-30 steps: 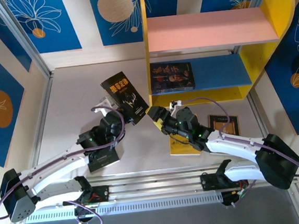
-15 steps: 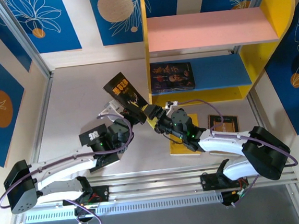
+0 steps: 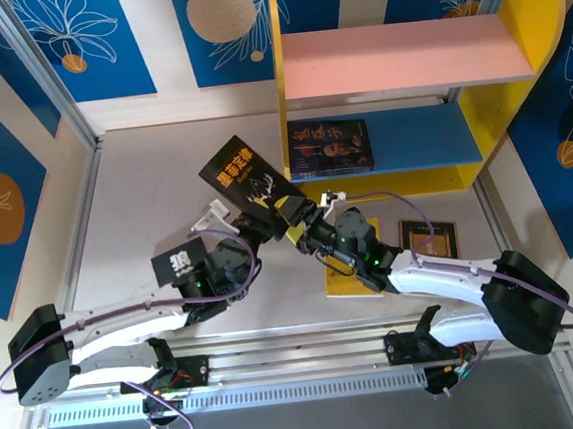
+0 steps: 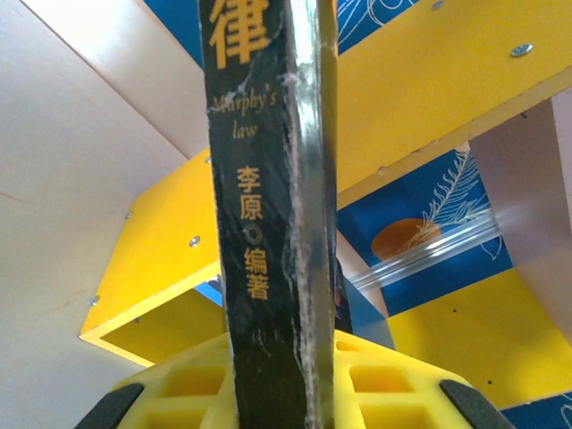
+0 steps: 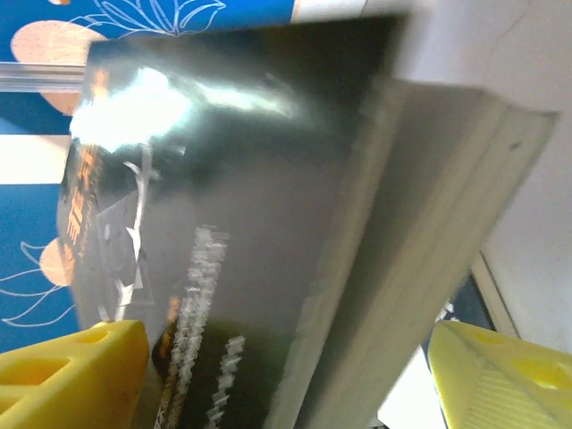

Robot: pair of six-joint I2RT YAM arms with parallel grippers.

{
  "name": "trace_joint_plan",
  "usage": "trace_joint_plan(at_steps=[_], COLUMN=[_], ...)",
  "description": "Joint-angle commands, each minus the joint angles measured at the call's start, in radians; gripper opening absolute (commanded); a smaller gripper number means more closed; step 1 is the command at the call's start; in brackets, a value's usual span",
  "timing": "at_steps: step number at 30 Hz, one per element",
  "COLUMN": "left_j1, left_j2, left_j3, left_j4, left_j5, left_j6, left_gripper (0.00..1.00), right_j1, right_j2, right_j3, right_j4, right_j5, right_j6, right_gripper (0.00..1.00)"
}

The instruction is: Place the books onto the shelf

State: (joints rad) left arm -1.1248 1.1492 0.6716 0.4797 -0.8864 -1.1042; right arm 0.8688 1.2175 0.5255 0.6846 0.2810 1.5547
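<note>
Top: black book (image 3: 250, 177) pinched at its lower edge by shut L gripper (image 3: 250, 221), raised & tilted, prob. to offer the free corner to R gripper (image 3: 292, 212) just beside. Shelf (image 3: 280, 85) close beyond both, shelved book (image 3: 329, 148) flat on the lower board, room left beside it & on the upper board.

L wrist: black book (image 4: 268, 223) upright, spine-on, wedged between yellow fingers (image 4: 188, 384); shelf side panel (image 4: 429, 98) just ahead, so little slack before that edge.

R wrist: yellow fingers (image 5: 71, 375) wide, astride black book (image 5: 223, 223), pale gap by the other pad, so likely not clamped yet; closing needed before any release by L.
</note>
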Motion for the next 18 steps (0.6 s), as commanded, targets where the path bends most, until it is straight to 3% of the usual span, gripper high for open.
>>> trace_joint_plan(at_steps=[1,8,15,18], left_j1=[-0.012,-0.013,-0.013,-0.013], left_j2=[-0.014,-0.011,0.015,0.02], left_j3=[-0.019,-0.027,-0.002,0.014], left_j4=[0.094,0.073,0.061,0.042], left_j5=[0.013,0.021,0.037,0.044], left_j6=[-0.032,-0.051,-0.036,-0.024], left_gripper=[0.0,0.0,0.0,0.18], right_j1=[0.004,-0.006,-0.023,-0.034], right_j2=[-0.043,-0.102,-0.136,-0.139], right_j3=[0.008,0.002,0.013,0.023], right_j4=[-0.021,-0.047,-0.095,-0.108], right_j5=[0.023,0.036,0.031,0.011], right_j6=[-0.001,-0.017,-0.066,-0.096], right_gripper=[0.8,0.63,0.23,0.16])
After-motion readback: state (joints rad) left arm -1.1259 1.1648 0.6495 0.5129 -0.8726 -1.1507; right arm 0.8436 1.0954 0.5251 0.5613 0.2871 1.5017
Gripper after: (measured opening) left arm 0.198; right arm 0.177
